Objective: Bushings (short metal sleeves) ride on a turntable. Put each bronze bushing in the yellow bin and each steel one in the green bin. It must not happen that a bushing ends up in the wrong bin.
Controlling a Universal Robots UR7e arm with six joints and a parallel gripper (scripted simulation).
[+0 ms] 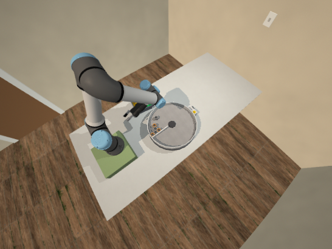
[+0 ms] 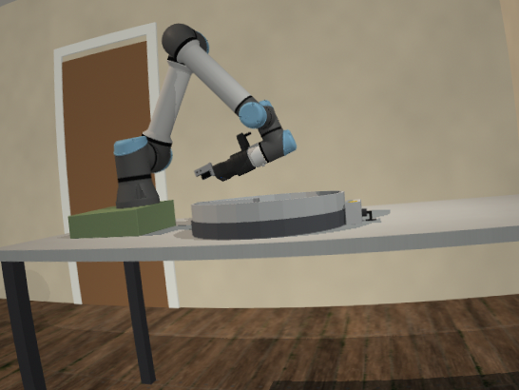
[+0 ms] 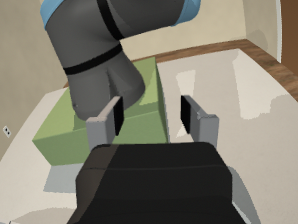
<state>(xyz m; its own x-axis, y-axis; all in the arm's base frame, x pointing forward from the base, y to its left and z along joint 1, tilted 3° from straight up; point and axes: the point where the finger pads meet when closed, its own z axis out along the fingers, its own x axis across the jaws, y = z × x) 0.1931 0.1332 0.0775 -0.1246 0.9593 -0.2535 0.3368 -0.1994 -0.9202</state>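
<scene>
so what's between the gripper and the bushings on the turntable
Seen in the top view, a shadowed strip of table, then the turntable's raised rim, lies between the gripper and the bushings.

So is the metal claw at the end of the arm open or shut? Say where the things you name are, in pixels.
Open: the gripper's [image 1: 127, 116] [image 2: 200, 172] [image 3: 152, 116] two fingers stand wide apart, with nothing between them.
</scene>
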